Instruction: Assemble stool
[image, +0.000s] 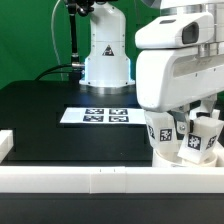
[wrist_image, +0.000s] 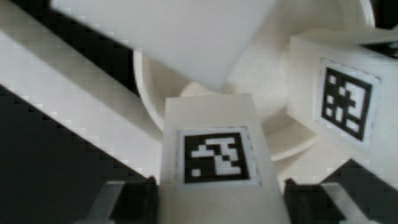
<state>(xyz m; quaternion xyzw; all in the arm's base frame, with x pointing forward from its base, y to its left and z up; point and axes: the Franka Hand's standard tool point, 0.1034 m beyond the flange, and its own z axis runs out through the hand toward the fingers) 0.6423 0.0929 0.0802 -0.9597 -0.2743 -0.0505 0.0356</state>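
Observation:
At the exterior view's right, close to the front rail, the white round seat (image: 183, 157) lies on the black table with tagged white legs (image: 163, 130) standing up from it. My gripper (image: 187, 122) reaches down among them, and its fingertips are hidden there. In the wrist view, one leg (wrist_image: 217, 150) with a black-and-white tag sits between my fingers (wrist_image: 135, 203), both pads pressed against its sides: my gripper (wrist_image: 222, 206) is shut on it. A second tagged leg (wrist_image: 347, 92) stands close beside it. The seat's curved white surface (wrist_image: 164, 88) shows beyond the held leg.
The marker board (image: 97, 116) lies flat in the middle of the black table. A long white rail (image: 90, 181) runs along the front edge and another rail (image: 5, 146) sits at the exterior view's left. The arm's white base (image: 105, 60) stands at the back.

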